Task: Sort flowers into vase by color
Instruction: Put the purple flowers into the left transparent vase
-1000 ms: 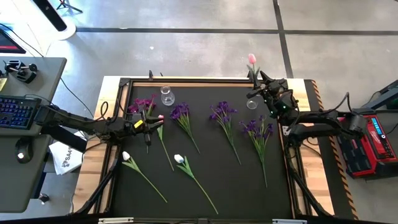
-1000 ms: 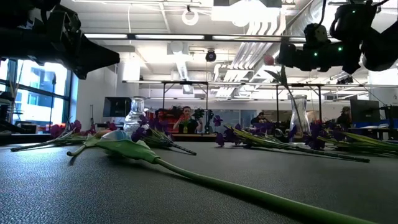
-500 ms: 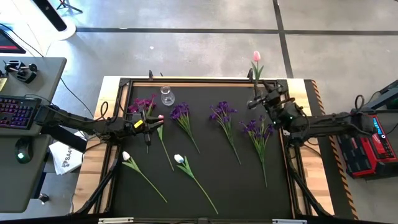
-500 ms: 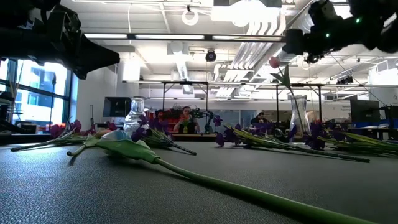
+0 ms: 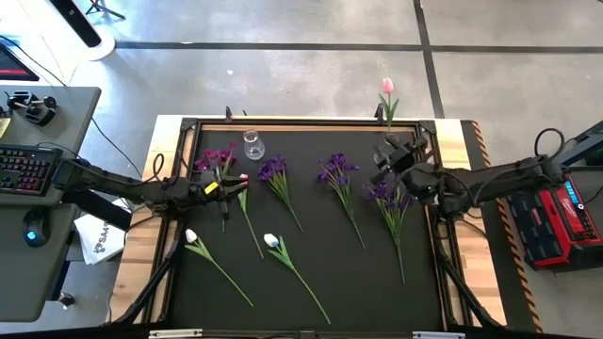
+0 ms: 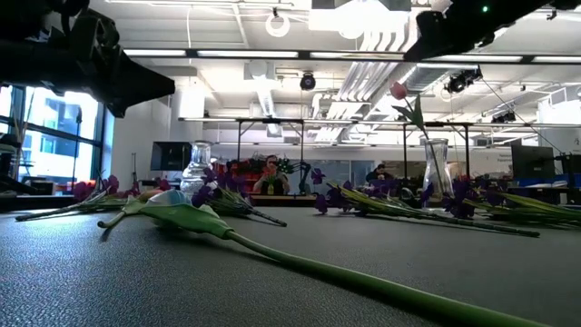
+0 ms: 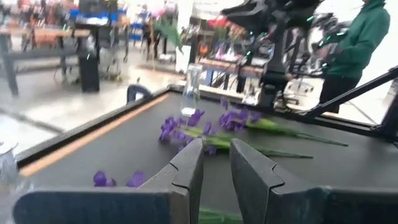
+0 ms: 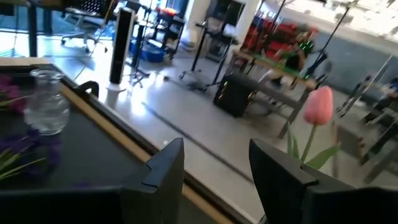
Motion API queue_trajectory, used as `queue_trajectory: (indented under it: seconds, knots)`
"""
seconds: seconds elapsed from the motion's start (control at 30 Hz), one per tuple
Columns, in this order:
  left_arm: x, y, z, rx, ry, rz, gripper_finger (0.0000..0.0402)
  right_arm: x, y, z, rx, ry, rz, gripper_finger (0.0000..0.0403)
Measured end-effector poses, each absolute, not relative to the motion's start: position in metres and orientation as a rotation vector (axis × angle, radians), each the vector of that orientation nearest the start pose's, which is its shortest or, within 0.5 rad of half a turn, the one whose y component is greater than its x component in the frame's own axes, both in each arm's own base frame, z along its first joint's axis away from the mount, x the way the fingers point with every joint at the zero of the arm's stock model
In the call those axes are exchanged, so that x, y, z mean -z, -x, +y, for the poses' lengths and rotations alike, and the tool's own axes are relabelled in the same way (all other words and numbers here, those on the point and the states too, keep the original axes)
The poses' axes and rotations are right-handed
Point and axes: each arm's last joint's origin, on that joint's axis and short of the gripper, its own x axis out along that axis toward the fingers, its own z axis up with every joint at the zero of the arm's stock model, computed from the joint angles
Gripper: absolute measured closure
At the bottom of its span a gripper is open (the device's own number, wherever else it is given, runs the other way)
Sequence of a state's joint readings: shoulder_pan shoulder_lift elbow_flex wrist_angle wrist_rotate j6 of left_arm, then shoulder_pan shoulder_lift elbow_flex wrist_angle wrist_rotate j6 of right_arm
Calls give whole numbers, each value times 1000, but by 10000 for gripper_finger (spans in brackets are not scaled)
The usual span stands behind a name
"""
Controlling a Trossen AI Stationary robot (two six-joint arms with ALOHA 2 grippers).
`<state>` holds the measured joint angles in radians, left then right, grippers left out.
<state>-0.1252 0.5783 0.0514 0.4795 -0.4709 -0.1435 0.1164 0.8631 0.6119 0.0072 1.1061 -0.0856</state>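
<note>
A pink tulip (image 5: pixel 385 87) stands upright in the slim glass vase (image 6: pixel 437 170) at the far right corner of the dark surface (image 5: pixel 311 273), its stem propped by the narrow neck, which is why it stays vertical with nothing holding it. The right hand (image 5: pixel 388 153) hovers just beside that vase, fingers parted and empty, so I judge this flower delivered. A second, rounder vase (image 5: pixel 252 145) waits empty near the far left corner, presumably meant for another colour.

The left hand (image 5: pixel 223 187) hangs low over the left side of the surface, close to a magenta-purple bunch (image 5: pixel 216 156) and a small pink-headed stem (image 5: pixel 247 209). Its fingers (image 7: pixel 186 171) stand a narrow gap apart with nothing between them that I can see.

The rest of the flowers lie flat, spread well apart so each can be picked singly. Counting them: three dark purple sprays in a row, one left of centre (image 5: pixel 274 170), one in the middle (image 5: pixel 336 170), one at the right (image 5: pixel 391 195) just below the right hand. Two white tulips (image 5: pixel 191 235) (image 5: pixel 271 241) lie towards the near edge with long stems angled away. That makes one flower in a vase, seven still down, and two vases.
</note>
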Motion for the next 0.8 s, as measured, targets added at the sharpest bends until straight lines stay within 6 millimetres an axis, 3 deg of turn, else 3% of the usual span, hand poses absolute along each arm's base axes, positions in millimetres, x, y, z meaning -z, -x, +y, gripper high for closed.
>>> queue_trajectory:
  seconds: [0.17, 0.43, 0.63, 0.8]
  knots:
    - [-183, -147, -7, -356, 122, 148, 364, -285, -177, -4, 921, 120, 307, 219]
    - [-208, -176, -20, -395, 48, 289, 389, -267, -171, -2, 781, -48, 460, 175]
    - [-227, -193, -32, -528, 40, 530, 390, -256, -169, 0, 755, -93, 514, 180]
    - [-243, -192, -33, -704, 182, 710, 387, -241, -171, 0, 758, -79, 544, 189]
